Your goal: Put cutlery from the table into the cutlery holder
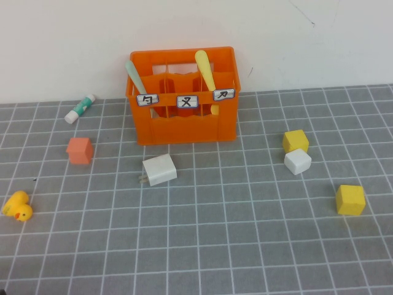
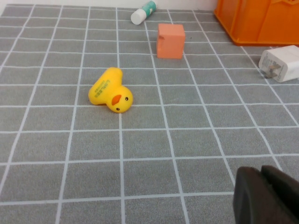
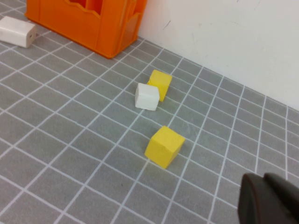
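1. The spoon [image 1: 134,77] and knife [image 1: 206,70] stand tilted in the cutlery holder [image 1: 184,126], upper centre of the high view.
2. No cutlery lies on the table [image 1: 245,246].
3. The left gripper [image 2: 268,196] and right gripper [image 3: 271,200], both closed and empty, sit in their wrist views' lower right corners, well apart from the holder.

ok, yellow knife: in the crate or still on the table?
In. The yellow knife stands tilted in the right compartment of the orange crate, handle above the rim. Left gripper and right gripper are shut, parked away from it.

A white block [image 3: 147,96] touches a yellow block [image 3: 160,83]. Another yellow block [image 3: 164,146] sits apart. The right gripper [image 3: 268,198] is closed.
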Robot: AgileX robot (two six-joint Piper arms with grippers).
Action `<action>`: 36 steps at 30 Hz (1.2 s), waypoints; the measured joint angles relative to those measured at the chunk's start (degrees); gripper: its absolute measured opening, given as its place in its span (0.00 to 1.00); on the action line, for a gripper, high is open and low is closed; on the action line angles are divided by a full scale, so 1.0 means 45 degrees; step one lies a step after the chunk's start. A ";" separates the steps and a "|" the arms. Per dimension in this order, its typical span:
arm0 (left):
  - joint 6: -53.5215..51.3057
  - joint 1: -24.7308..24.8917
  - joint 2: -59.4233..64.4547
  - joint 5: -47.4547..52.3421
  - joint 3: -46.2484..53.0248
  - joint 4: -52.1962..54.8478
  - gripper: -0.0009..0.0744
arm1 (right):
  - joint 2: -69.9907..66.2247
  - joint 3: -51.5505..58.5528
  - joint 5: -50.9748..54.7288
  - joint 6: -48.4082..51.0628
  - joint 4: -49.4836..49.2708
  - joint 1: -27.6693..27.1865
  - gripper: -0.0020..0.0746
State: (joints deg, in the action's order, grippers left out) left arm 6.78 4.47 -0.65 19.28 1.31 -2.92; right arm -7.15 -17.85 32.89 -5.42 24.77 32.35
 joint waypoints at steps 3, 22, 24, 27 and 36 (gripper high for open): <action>0.0022 0.0000 0.0000 0.0000 0.0000 0.0000 0.01 | 0.0000 0.0000 0.0000 -0.0020 0.0000 0.0000 0.02; 0.0151 0.0000 0.0000 0.0000 0.0000 0.0038 0.01 | 0.0534 0.1460 -0.2689 -0.0045 -0.0751 -0.6793 0.02; 0.0151 0.0000 0.0000 0.0000 0.0000 0.0038 0.01 | 0.0852 0.2055 -0.3941 -0.0071 -0.0774 -0.7263 0.02; 0.0151 0.0000 0.0000 0.0000 0.0000 0.0038 0.01 | 0.1330 0.2918 -0.5260 -0.0091 -0.0774 -0.7568 0.02; 0.0176 0.0000 0.0000 0.0022 0.0000 0.0038 0.01 | 0.1525 0.4012 -0.7413 -0.0863 -0.0811 -0.7620 0.02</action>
State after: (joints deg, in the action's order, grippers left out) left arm 7.57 4.47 -0.65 19.38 1.31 -2.75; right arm -0.28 0.20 -0.47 -9.30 21.12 -1.94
